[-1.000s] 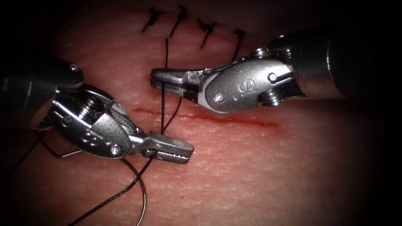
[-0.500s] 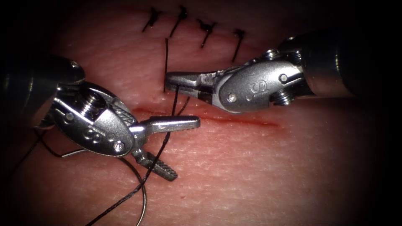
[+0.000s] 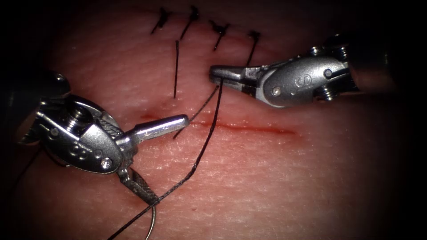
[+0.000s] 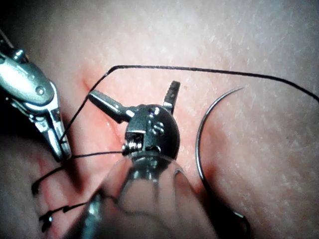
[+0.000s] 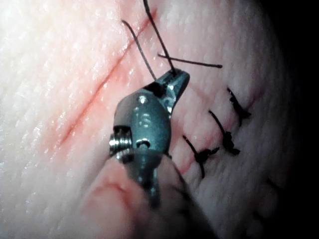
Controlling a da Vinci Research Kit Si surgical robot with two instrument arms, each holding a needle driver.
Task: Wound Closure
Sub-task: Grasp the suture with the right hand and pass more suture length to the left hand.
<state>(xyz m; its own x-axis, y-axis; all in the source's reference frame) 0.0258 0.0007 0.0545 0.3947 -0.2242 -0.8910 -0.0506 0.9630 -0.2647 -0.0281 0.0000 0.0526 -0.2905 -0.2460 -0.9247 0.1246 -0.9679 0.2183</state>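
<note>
The needle and thread run off the endoscope view's bottom edge

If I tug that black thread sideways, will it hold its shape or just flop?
Likely floppy: the thread sags in a loose curve from the right tool, whose jaws are shut on it, across the cut. The needle lies free on the tissue, so it would probably drag along. The left tool is open, holding nothing.

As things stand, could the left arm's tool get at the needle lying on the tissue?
Probably yes. The left tool has its jaws wide open and holds nothing, and the needle lies free on the tissue just beside it. The thread, held by the right tool, crosses nearby and could snag.
</note>
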